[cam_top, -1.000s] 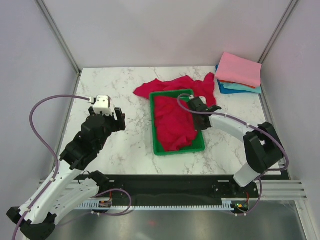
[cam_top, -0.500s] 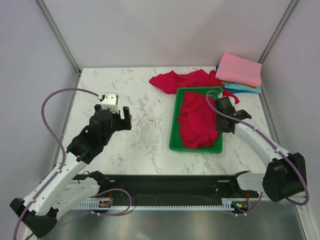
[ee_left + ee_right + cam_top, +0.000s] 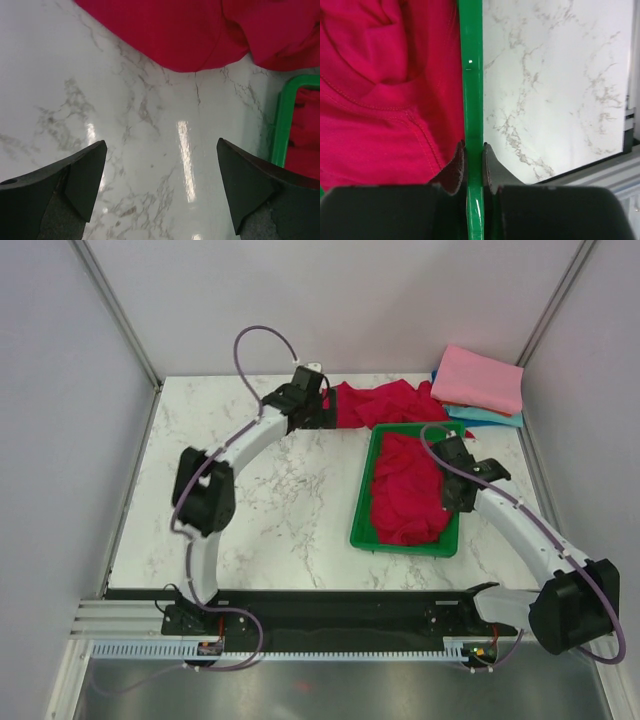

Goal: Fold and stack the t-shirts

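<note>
My right pincer [image 3: 472,152] is clamped on the rim of the green tray [image 3: 471,75], which holds a crumpled red t-shirt [image 3: 380,100]. Farther out, my left pincer [image 3: 161,147] gapes wide over the tabletop [image 3: 125,115], near a loose red t-shirt [image 3: 175,30]. The folded t-shirts [image 3: 478,380] are stacked at the far right corner.

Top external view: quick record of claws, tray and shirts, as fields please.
left claw: open, over bare table beside the loose red t-shirt
right claw: shut on right rim of the green tray
tray contents: crumpled red t-shirt
loose red t-shirt: unfolded, on the table behind the tray
folded stack: pink on top, teal and blue beneath, far right corner
</note>
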Controlling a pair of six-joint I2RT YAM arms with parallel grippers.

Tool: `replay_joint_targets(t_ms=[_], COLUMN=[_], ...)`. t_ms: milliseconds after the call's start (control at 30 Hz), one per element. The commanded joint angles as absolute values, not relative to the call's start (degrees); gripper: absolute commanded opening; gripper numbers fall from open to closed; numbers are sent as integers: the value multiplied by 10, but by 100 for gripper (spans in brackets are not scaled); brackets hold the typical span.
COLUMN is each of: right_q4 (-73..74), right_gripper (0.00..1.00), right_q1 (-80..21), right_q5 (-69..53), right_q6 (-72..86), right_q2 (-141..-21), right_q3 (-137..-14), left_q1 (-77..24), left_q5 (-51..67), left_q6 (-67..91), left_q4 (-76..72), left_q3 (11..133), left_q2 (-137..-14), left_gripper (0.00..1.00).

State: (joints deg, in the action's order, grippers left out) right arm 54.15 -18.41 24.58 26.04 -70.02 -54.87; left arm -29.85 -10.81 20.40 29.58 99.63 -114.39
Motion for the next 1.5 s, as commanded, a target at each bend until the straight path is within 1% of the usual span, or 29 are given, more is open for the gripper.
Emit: replay_joint_targets(t_ms=[0,67,100,200,300,500,533,567,600,633,667,700,733,800,833,867,933,967,1000,1033,1100,1200,1267,1300,1333,1367,1400,1433,1467], right_q4=[555,557,557,551,536,530,533,534,534,534,534,523,515,492,483,482,475,473,460,445,411,375,325,297,271,238,232,231,236], right_gripper=[10,11,11,12,12,11,12,12,12,12,12,12,13,13,13,13,11,12,13,13,13,9,9,8,9,12,21,40,73], right_q1=[-182,-178,-177,-175,-175,-174,-174,-174,-174,-173,-171,-171,-170,-163,-161,-158,-157,-157,-157,-158,-154,-133,-93,-84,-77,-67,-56,-46,-34], right_q5=[326,342,351,344,316,290,297,302,312,327,351,358,359,350,335,321,290,284,293,315,365,416,461,500,551,555,559,566,578], right_q6=[256,244,241,230,223,222,222,221,221,223,229,225,223,213,207,198,172,155,134,94,74,50,-9,-30,-48,-67,-67,-60,-55], right_q2=[-669,-663,-660,-650,-633,-616,-612,-609,-601,-599,-595,-586,-584,-590,-594,-601,-614,-619,-627,-630,-639,-656,-660,-657,-647,-630,-628,-629,-634], right_q3=[-614,-631,-636,-650,-642,-620,-617,-615,-613,-607,-606,-601,-595,-589,-582,-583,-582,-580,-575,-556,-544,-558,-528,-490,-471,-462,-457,-464,-468], left_q1=[-273,-266,-263,-252,-248,-236,-235,-235,-235,-234,-233,-229,-224,-209,-183,-165,-99,-74,-28,-5,54,95,104,105,105,104,104,103,104], left_q5=[-30,-3,12,38,45,94,104,110,114,128,132,130,125,99,84,79,86,95,97,97,89,103,122,118,119,124,131,147,155], left_q6=[266,294,304,341,364,419,429,433,437,439,437,437,435,435,434,438,442,441,438,431,413,397,367,364,367,371,374,382,384], left_q4=[329,335,337,337,333,271,266,264,255,252,250,252,252,251,249,244,198,191,191,194,205,228,252,258,258,243,234,222,215], left_q3=[1149,1198,1233,1275,1305,1306,1307,1306,1306,1306,1306,1299,1283,1210,1178,1106,1020,954,930,909,857,815,804,798,768,750,732,714,690], left_q2=[-1279,-1355,-1376,-1425,-1456,-1492,-1501,-1504,-1506,-1508,-1506,-1499,-1483,-1410,-1382,-1313,-1243,-1206,-1151,-1122,-1051,-979,-955,-928,-907,-891,-876,-853,-846], left_gripper=[99,99,99,99,98,93,87,75,51,36,16,3,2,2,2,2,2,2,2,2,2,2,2,2,3,4,7,11,14])
